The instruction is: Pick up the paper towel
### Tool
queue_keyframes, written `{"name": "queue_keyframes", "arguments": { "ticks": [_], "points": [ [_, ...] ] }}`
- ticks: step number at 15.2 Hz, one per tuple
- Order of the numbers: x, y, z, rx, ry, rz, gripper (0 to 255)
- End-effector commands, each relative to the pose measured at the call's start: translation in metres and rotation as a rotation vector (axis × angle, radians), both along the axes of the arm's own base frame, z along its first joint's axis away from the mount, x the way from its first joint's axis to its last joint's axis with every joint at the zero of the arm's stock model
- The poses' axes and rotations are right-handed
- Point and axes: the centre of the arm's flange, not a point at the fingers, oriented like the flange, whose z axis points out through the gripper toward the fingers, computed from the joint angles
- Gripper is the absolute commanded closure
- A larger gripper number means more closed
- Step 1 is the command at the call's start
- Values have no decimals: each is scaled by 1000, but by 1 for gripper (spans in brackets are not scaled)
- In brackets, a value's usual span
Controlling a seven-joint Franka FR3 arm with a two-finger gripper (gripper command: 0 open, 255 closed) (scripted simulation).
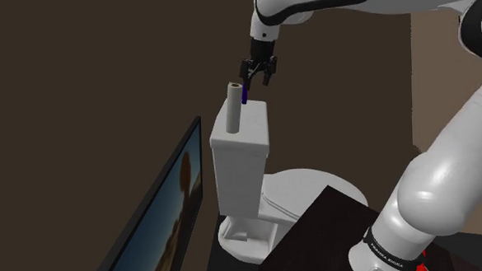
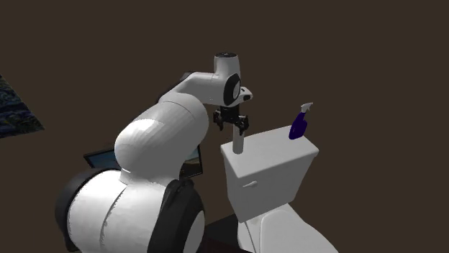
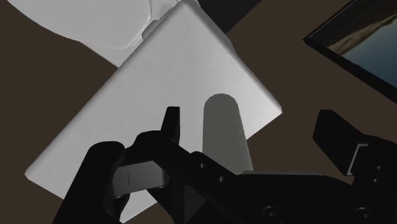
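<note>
The black fingers (image 3: 170, 124) are spread wide and touch nothing. The gripper (image 3: 250, 116) hangs just over the top end of the paper towel roll (image 3: 224, 130), which in the wrist view stands in the gap between the fingers with free space on either side. The roll, drawn plain grey, stands upright on the closed lid of the white toilet tank (image 1: 242, 168), near one end of that lid; in the second exterior view this is the tank's left end. At the opposite end of the lid stands a blue spray bottle (image 2: 299, 126) with a pale trigger head, well apart from the roll. Its body is opaque, so I cannot tell what it holds. The tank's lid is on and hides the tank's inside. Below and in front of the tank, the white toilet bowl (image 1: 303, 190) appears to have its cover down. Beside the tank, on the roll's side, stands a dark-framed flat screen (image 1: 156, 220) showing a landscape. The dark stand (image 1: 317, 235) lies beside the toilet, on the roll's side.
</note>
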Motion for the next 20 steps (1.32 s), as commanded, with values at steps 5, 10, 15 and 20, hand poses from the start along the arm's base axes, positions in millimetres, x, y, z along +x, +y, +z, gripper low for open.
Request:
{"name": "queue_keyframes", "arguments": {
  "ticks": [5,10,15,20],
  "points": [
    [77,-4,-5,-26,-18,11,0],
    [96,-5,-22,-33,-23,13,0],
    [96,-5,-46,-33,-23,13,0],
    [97,-5,-45,-33,-23,14,255]
  ]
}}
